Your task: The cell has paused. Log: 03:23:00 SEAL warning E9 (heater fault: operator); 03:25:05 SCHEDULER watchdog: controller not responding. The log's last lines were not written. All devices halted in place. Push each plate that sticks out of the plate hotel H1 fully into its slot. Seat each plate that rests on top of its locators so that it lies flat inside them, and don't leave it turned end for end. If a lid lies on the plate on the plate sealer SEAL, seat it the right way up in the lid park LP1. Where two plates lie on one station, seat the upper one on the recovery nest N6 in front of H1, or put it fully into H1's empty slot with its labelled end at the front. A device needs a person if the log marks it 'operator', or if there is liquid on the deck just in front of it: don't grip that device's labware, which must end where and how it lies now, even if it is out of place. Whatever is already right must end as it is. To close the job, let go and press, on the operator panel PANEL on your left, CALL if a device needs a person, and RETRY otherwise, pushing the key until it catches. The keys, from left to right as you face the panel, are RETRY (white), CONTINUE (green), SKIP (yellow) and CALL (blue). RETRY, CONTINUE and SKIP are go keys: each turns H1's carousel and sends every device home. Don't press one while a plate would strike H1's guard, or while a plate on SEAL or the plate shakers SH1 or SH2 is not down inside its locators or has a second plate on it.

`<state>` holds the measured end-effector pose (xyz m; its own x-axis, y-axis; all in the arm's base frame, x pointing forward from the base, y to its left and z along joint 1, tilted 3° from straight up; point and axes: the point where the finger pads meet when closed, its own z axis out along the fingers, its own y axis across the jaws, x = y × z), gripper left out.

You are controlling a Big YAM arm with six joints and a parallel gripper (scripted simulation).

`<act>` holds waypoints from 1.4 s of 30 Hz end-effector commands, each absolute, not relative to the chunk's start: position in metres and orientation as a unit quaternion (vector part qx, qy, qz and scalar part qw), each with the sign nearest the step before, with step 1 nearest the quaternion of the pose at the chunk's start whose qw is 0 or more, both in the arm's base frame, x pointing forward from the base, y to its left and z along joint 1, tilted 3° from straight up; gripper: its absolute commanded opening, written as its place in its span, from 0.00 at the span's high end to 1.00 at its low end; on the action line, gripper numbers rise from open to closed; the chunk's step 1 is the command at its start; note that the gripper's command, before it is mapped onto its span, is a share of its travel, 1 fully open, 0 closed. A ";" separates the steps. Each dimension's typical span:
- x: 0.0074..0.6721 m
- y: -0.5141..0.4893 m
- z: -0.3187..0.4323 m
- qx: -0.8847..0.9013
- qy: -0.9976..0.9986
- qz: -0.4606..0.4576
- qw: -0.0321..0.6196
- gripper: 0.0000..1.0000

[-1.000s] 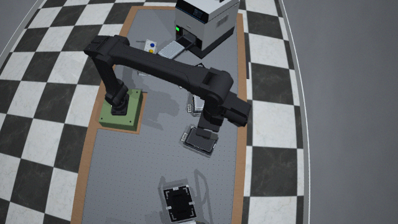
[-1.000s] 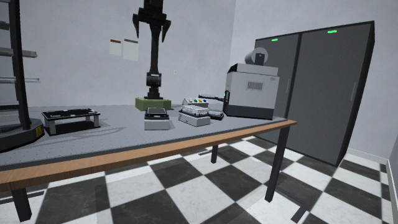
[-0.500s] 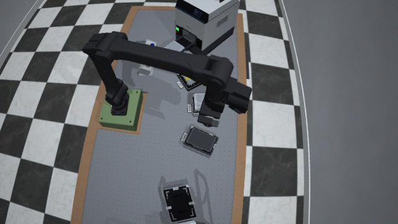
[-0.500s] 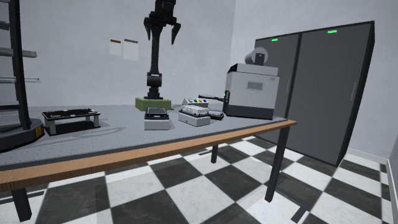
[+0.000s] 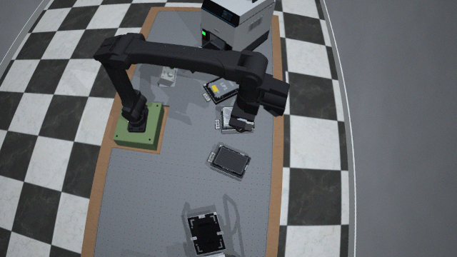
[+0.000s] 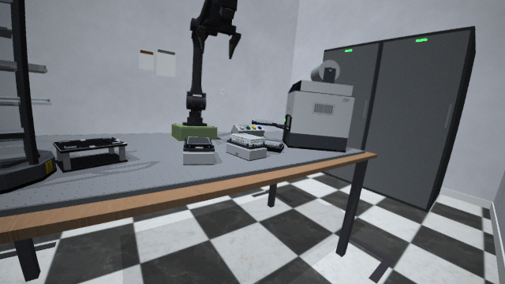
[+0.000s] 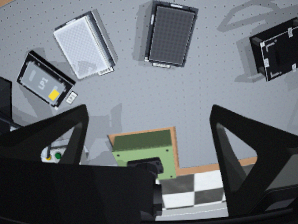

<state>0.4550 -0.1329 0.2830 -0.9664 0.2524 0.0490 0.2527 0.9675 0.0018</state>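
Note:
My gripper [image 7: 149, 111] is open and empty, high above the deck. A pale plate [image 7: 84, 47] [image 6: 248, 138] sits high on a shaker [image 6: 245, 152]; I cannot tell whether it is inside the locators. A dark plate [image 5: 232, 160] [image 7: 172, 35] [image 6: 199, 142] lies on the other shaker [image 6: 199, 158]. Lid park LP1 [image 5: 221, 89] [image 7: 42, 80] shows its label; a clear lid there cannot be ruled out. A pale plate [image 6: 264, 121] is on the sealer's tray. Nest N6 [image 5: 207, 232] [image 6: 91, 144] looks empty. In the hotel, a grey shape [image 6: 37, 68] and a clear one [image 6: 39, 102] project past the post.
Sealer SEAL [image 5: 251, 21] [image 6: 319, 114] stands at the far end with a green light. Panel PANEL [image 5: 168, 76] [image 6: 248, 130] stands between it and the green arm base [image 5: 139, 137] [image 7: 145, 142]. The hotel's post [image 6: 24, 79] rises at the left in the exterior view. The arm hides part of the deck in the top view.

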 end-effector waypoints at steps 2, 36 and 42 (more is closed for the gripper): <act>0.459 -0.120 0.289 -0.098 -0.995 -0.003 0.008 0.00; 0.457 -0.127 0.289 0.241 -0.970 -0.006 0.007 0.00; 0.457 -0.127 0.289 0.298 -0.955 -0.006 0.007 0.00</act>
<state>0.4568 -0.1246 0.2829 -0.8705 -0.4910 0.0349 -0.4899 0.8711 0.0350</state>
